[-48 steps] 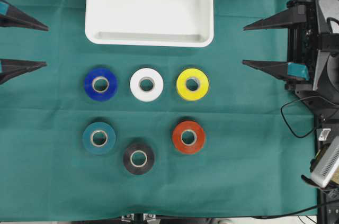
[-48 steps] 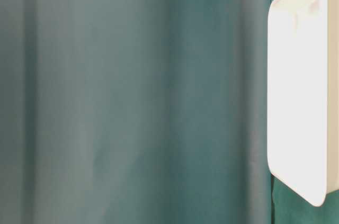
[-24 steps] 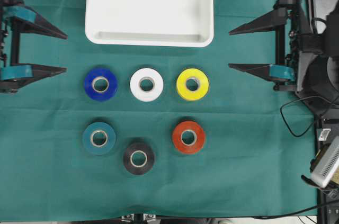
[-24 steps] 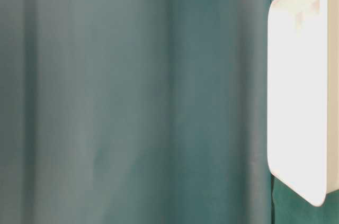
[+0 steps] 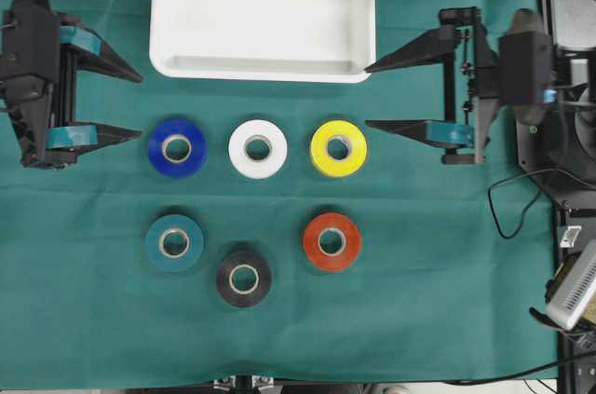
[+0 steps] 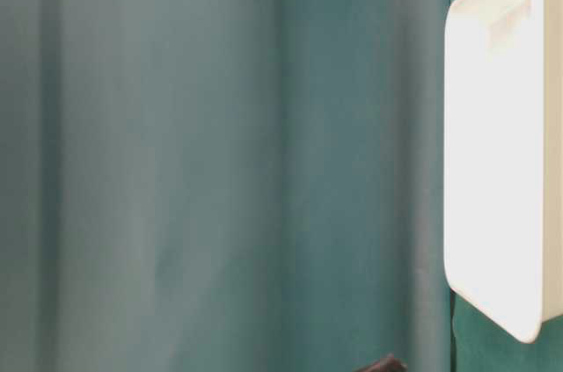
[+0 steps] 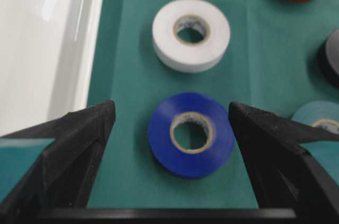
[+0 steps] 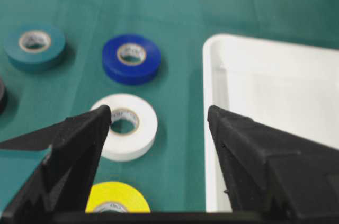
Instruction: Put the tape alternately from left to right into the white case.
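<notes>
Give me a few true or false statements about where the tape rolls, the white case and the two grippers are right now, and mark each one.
1. The white case holds no tape. True.
2. The left gripper grips the blue roll. False: its jaws are open, with the roll on the cloth.
3. The white roll lies between the blue and yellow roll. True.
4. The right gripper is shut. False: it is wide open.
5. The black roll is stacked on the red-orange one. False: all lie flat, apart.
</notes>
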Robot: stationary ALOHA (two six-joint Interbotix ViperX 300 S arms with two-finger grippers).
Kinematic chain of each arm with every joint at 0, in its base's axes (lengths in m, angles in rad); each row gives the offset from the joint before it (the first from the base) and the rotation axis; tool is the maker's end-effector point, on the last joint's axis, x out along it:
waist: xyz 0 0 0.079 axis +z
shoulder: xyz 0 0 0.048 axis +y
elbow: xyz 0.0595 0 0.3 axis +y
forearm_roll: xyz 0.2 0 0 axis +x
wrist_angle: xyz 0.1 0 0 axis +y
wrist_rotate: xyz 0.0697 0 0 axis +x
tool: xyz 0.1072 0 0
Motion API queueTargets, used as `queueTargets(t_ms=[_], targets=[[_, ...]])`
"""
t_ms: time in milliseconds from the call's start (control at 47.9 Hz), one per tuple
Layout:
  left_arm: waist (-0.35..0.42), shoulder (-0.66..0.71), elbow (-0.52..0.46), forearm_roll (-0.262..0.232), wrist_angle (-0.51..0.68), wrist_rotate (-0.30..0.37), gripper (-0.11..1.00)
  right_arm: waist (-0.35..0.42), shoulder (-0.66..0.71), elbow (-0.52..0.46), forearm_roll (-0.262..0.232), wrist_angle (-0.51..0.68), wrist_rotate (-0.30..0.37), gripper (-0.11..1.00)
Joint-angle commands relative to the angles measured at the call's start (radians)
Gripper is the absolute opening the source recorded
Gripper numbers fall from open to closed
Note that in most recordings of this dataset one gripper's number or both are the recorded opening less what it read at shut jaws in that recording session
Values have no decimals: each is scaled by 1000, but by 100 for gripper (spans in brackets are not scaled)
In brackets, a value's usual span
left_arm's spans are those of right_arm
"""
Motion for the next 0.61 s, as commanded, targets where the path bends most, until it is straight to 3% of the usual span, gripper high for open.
queueTargets(t_ms=[0, 376, 585], targets=[[3, 11, -28, -2, -2, 0, 54, 0, 84, -35, -2, -5, 2, 83], [2, 98, -58, -2, 9, 0, 54, -2, 225, -81, 0, 0, 3, 83], [2, 112, -69, -2, 21, 0, 54, -2, 268, -112, -2, 80, 3, 83]])
